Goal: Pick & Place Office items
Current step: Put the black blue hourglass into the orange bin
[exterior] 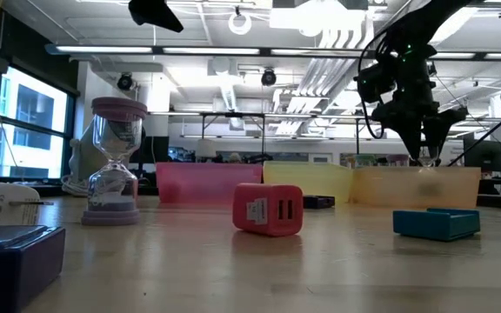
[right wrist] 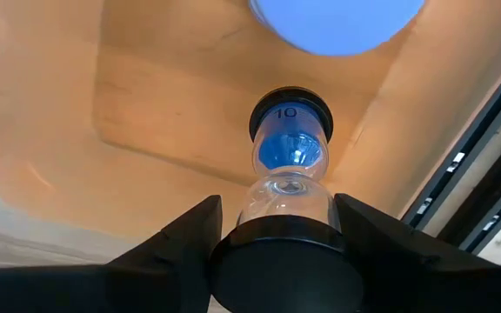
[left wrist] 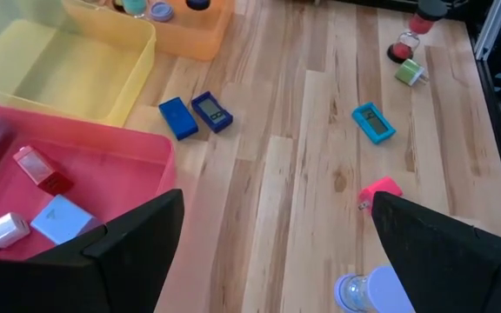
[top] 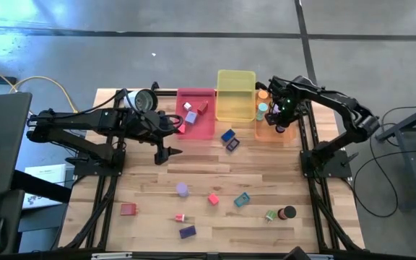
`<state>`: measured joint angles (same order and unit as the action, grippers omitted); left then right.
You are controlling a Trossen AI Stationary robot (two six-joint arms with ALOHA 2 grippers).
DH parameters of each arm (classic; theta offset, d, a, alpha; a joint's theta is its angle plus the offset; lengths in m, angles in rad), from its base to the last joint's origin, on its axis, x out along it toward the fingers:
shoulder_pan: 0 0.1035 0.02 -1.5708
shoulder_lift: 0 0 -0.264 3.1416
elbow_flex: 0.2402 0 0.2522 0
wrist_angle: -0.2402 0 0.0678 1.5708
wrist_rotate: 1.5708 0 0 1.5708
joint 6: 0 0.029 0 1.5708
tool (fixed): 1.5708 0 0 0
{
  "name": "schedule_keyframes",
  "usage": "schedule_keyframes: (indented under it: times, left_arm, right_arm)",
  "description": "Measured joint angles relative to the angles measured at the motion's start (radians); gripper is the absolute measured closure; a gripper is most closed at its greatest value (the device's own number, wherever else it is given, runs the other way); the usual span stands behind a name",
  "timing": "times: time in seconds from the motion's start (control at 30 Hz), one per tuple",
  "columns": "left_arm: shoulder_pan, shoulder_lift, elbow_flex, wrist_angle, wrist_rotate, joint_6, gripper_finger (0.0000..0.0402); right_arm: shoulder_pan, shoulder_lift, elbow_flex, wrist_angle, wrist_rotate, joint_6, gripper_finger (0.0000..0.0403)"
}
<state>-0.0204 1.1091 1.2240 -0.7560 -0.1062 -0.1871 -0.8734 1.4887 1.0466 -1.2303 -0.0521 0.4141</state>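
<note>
The office items are small pieces scattered on the wooden table: a lavender cylinder [top: 183, 189], red blocks [top: 213, 198] [top: 127, 209], a teal block [top: 242, 200], a purple block [top: 187, 232], a black disc [top: 288, 212] and two blue blocks [top: 230, 139]. My right gripper [top: 280, 124] [right wrist: 287, 248] hangs over the orange tray [top: 269, 131], shut on a black-capped hourglass [right wrist: 290, 161] with blue sand. My left gripper [top: 166, 152] [left wrist: 268, 252] is open and holds nothing, above the table just near of the pink tray [top: 196, 112], which holds several pieces. My right gripper pinches the hourglass by its upper black cap [right wrist: 287, 265] between the two fingers [right wrist: 190, 248], coming from above and pointing down. The hourglass hangs upright below the fingers, its lower cap [right wrist: 290, 113] down inside the orange tray; whether that cap touches the tray floor I cannot tell.
Three trays stand in a row at the far side, with the yellow tray [top: 235, 94] between the pink and orange ones. A round silver-and-white object [top: 147, 99] sits left of the pink tray. Near the low camera stand a pink-topped hourglass [exterior: 116, 165] and a red block [exterior: 268, 209].
</note>
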Motion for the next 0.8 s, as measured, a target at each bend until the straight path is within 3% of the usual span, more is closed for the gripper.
schedule_keyframes:
  times: [0.4, 0.6, 0.8]
  left_arm:
    - [0.000, 0.000, 0.000, 0.000, 0.000, -0.015, 0.0039]
    - [0.000, 0.000, 0.000, 0.000, 0.000, -0.016, 0.0039]
    - [0.000, 0.000, 0.000, 0.000, 0.000, -0.016, 0.0039]
  right_arm:
    - [0.000, 0.000, 0.000, 0.035, 0.014, -0.051, 0.0191]
    - [0.000, 0.000, 0.000, 0.039, 0.011, -0.047, 0.0128]
    - [0.000, 0.000, 0.000, 0.040, 0.082, 0.005, 0.0070]
